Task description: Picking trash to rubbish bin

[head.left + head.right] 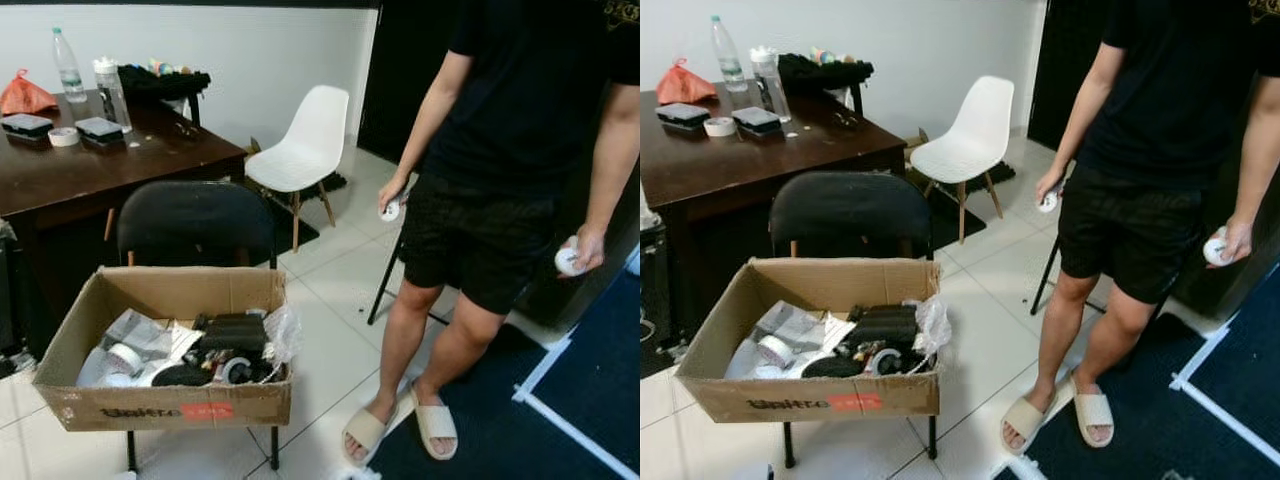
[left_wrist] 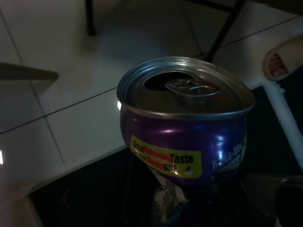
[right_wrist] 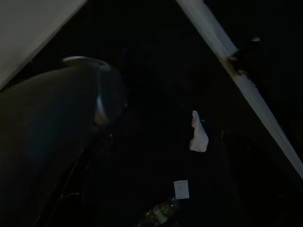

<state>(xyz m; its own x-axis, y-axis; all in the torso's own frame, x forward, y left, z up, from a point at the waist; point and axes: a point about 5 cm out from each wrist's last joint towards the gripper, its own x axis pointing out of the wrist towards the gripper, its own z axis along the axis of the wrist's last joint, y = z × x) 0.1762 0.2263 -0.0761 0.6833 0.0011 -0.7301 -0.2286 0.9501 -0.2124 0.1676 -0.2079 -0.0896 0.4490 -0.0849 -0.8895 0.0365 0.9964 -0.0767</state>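
Purple can [image 2: 184, 127] held up close in the left gripper, above the white floor tiles [image 2: 71, 118].
Black fingers hidden under the can, so cannot tell how tightly closed. Opened top kept upward, likely to stop drips. Cardboard box [image 1: 160, 405] of trash waiting on a black chair [image 1: 195, 225]. Person [image 1: 500, 150] standing beside.

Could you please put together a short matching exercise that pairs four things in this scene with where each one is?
Things:
1. cardboard box
2. purple can
3. roll of tape
4. white chair

Places:
A. on the dark wooden table
B. on the black chair
C. on the tiled floor near the wall
D. close before the left wrist camera

Pairs: 1-B, 2-D, 3-A, 4-C
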